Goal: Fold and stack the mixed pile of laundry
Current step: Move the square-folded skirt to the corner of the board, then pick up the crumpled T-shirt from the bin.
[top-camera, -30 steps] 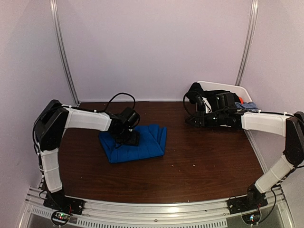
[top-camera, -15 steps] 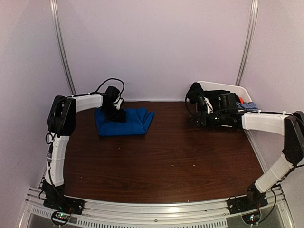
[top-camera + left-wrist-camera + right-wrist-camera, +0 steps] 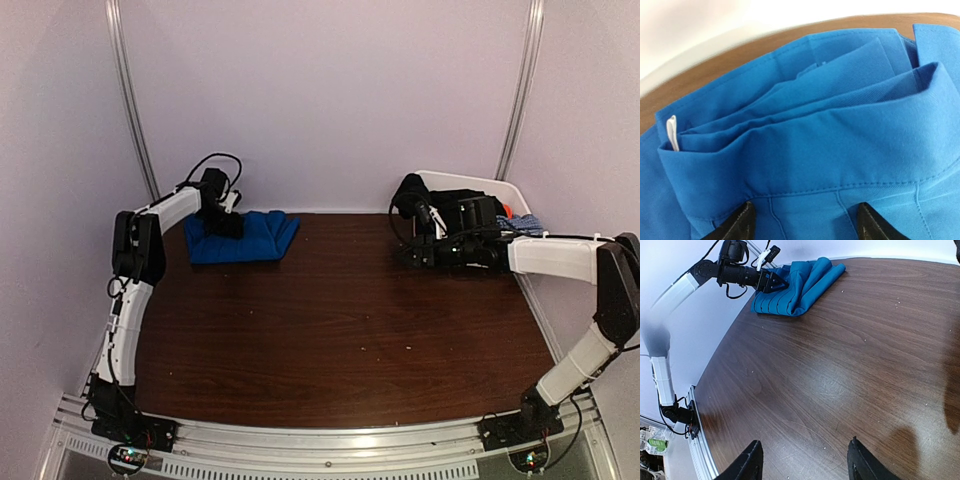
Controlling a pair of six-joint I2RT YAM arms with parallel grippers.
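The folded royal-blue garment (image 3: 258,238) lies at the back left of the table, next to the wall. My left gripper (image 3: 222,225) rests on its left part. In the left wrist view the blue garment (image 3: 840,130) fills the frame, and the left gripper (image 3: 806,227) stands open with flat cloth under its spread tips. My right gripper (image 3: 412,255) hovers open over bare table in front of the tub, and the right wrist view shows the right gripper (image 3: 804,460) with nothing between its fingers. Black garment (image 3: 462,206), orange-red cloth (image 3: 507,211) and speckled cloth (image 3: 522,224) sit in the tub.
The white plastic tub (image 3: 470,181) stands at the back right corner, with black cloth draped over its left rim. The dark wood table (image 3: 340,320) runs to walls at the back and sides. The right wrist view shows the blue garment (image 3: 797,287) far across the table.
My left arm has slid the blue garment from the middle left of the table up to the back left corner. The right arm has barely moved.
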